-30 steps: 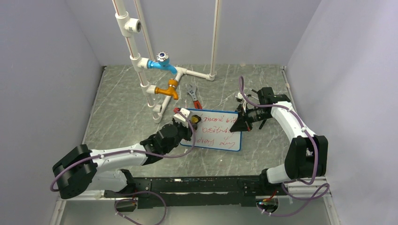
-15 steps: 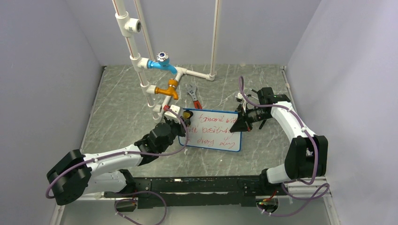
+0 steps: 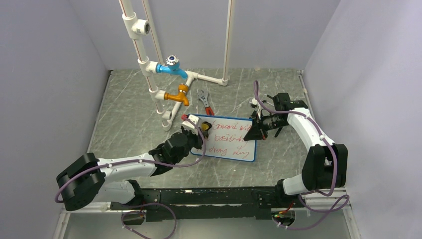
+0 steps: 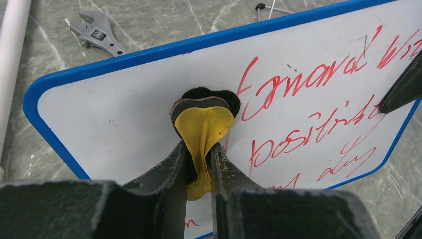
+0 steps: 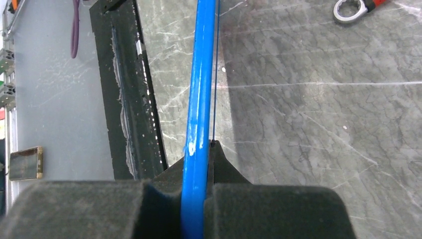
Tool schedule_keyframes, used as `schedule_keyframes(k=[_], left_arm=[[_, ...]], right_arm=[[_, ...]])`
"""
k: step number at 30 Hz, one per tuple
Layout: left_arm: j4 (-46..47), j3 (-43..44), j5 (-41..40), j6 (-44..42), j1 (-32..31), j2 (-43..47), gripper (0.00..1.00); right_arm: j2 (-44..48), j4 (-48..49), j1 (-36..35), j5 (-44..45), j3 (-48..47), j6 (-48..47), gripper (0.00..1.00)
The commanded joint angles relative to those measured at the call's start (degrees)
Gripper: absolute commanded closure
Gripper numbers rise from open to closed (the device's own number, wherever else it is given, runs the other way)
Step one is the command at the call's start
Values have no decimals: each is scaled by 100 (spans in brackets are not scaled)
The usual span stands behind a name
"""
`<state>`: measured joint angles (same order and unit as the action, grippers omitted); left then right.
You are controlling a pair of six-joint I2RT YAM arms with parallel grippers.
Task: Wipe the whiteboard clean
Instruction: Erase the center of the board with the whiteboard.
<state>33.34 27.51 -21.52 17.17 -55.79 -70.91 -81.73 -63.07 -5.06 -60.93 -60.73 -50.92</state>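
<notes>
The whiteboard (image 3: pixel 226 138), white with a blue frame and red handwriting, stands tilted near the table's middle. My left gripper (image 3: pixel 196 125) is shut on a yellow eraser with a black pad (image 4: pixel 204 124) and presses it on the board's upper left part (image 4: pixel 124 109), just left of the red words (image 4: pixel 318 84). The board face left of the eraser is plain white. My right gripper (image 3: pixel 255 130) is shut on the board's blue right edge (image 5: pixel 199 124) and holds it.
A white pipe rack with a blue tap (image 3: pixel 171 67) and an orange tap (image 3: pixel 178 96) stands behind the board at the left. A grey wrench with red handle (image 3: pixel 204 102) lies behind the board; it also shows in the left wrist view (image 4: pixel 97 35).
My left gripper with the eraser swept left and away to the board's top left corner, then came back right and nearer onto the board. The right gripper and the board stayed still.
</notes>
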Motion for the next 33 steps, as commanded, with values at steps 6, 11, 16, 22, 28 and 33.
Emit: schedule_keyframes(k=[6,11,16,22,28,33], left_arm=[[-1599,424,-1551,150,514,438,100],[-1311,118,-1008,121,589,511,100],[-605,-230,-222,34,410,438,100],[-276,-63,68,-184,-80,40,100],[-210,107,49,-205,-288,-325,100],[-439,169,-623,-223,-320,-162,100]], right_arm=[[168,-712,-263,-181,62,-639,100],[180,-702,-268,-179,70,-630,100],[159,-700,-267,-182,65,-630,100],[155,-710,-272,-176,66,-639,100],[153,-708,-267,-168,66,-639,100],[140,-724,-267,-175,54,-648,100]])
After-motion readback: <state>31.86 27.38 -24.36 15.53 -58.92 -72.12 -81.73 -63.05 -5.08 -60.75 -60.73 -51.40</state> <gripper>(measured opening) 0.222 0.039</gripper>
